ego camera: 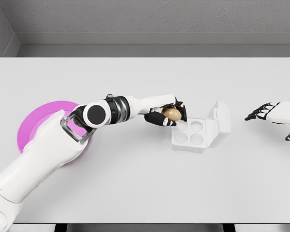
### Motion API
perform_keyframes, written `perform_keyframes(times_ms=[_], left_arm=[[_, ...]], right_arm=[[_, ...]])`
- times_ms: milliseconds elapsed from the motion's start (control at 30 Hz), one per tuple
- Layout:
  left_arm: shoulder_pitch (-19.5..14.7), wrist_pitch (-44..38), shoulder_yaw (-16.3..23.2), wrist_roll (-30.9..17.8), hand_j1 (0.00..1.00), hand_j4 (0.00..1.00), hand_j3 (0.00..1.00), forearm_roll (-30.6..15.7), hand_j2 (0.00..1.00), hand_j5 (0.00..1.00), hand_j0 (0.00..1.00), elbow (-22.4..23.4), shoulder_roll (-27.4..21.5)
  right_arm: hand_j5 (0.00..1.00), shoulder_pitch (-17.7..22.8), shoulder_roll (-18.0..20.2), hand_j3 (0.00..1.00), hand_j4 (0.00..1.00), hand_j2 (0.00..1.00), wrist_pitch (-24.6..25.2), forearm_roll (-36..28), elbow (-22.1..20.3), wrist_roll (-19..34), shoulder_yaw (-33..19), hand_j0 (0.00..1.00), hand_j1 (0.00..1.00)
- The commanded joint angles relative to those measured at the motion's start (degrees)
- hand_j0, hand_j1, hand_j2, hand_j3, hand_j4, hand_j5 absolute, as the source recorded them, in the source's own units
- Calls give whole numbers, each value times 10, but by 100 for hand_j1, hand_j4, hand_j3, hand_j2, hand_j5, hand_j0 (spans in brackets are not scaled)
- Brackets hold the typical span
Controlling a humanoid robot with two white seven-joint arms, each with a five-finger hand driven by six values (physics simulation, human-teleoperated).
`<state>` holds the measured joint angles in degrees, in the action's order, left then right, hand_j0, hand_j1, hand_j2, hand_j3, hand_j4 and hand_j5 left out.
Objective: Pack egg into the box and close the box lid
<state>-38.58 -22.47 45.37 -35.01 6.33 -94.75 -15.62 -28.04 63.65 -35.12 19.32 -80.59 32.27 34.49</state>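
1. Your left robot hand is gripping the egg just left of the open box.
2. Your right robot hand is hovering right of the box, fingers loosely spread.

a pink round plate lying flat on the white table, well off to the left of the left hand and behind its forearm — partly hidden by the elbow. pale, plain tabletop spreading under and all around both hands, reaching the near edge of the view. beyond the far table edge — a grey wall and a strip of darker floor, far past the hands.
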Motion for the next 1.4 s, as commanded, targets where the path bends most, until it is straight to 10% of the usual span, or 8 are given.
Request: perform_keyframes(times_ms=[0,1367], left_arm=[[0,-16,0,0,46,46,46,0,46,46,46,-5,1],[13,-93,16,0,56,56,56,40,56,56,56,-37,29]], right_arm=[[100,0,2,100,100,100,1,-2,0,0,0,100,100],[100,0,1,100,100,100,1,-2,1,2,0,100,100]])
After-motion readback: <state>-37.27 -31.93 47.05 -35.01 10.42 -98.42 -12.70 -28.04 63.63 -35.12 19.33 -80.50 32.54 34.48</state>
